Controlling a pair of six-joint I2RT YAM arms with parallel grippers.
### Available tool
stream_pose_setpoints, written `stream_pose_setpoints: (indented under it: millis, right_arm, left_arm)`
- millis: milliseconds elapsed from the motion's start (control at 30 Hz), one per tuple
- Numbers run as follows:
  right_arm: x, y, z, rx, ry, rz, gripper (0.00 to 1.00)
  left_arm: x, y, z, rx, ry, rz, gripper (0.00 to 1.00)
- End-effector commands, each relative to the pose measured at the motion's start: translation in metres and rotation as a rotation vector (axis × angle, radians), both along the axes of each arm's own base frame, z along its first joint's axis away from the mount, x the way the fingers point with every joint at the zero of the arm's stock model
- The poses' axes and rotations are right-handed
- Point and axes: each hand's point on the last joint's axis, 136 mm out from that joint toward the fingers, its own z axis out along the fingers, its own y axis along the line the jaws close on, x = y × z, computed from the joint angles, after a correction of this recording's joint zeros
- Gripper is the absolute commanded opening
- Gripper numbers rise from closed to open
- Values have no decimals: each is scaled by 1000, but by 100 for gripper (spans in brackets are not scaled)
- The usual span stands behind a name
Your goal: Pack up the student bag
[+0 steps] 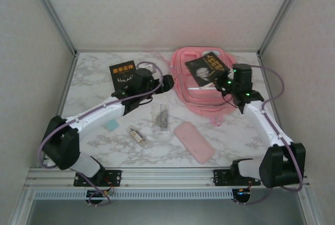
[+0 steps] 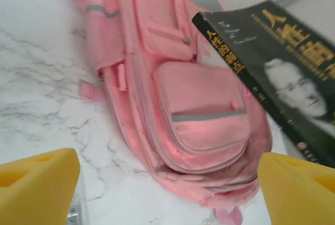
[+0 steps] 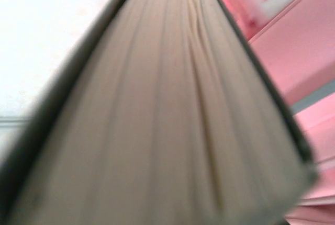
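Book (image 3: 167, 131) clamped in R gripper (image 1: 227, 81) above student bag (image 1: 208, 104), not in yet; L gripper (image 2: 167, 188) wide, empty; pencil case (image 1: 193, 141) beside bag unpacked.

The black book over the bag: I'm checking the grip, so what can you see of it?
The black book is a thick paperback: dark cover with a man's face and pale lettering, cream page edges. It is tilted over the pink student bag, gripped at one edge by the jaws of the right gripper.
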Motion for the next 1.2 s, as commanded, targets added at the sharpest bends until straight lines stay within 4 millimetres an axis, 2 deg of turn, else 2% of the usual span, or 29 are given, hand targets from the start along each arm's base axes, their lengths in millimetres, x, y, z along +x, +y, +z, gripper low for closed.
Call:
stream_pose_setpoints:
  millis: [0, 133, 233, 533, 733, 933, 1167]
  right_arm:
    - [-18, -31, 3, -124, 10, 10, 0]
    - [-26, -66, 2, -111, 27, -55, 0]
    - [-31, -78, 0, -97, 24, -85, 0]
    - [-37, -91, -23, -56, 63, -118, 0]
    - [-39, -97, -29, -32, 85, -138, 0]
    - [-47, -109, -28, -17, 93, -174, 0]
    - [-60, -122, -24, -11, 81, -221, 0]
  left_arm:
    - [-17, -22, -29, 328, -40, -259, 85]
    - [-15, -47, -49, 526, -71, -415, 84]
    - [-13, -64, -62, 611, -89, -519, 84]
    - [-4, -114, -97, 735, -136, -749, 85]
    - [-1, -141, -121, 774, -154, -856, 85]
    - [2, -150, -151, 808, -128, -912, 86]
    - [20, -144, -191, 858, -51, -885, 86]
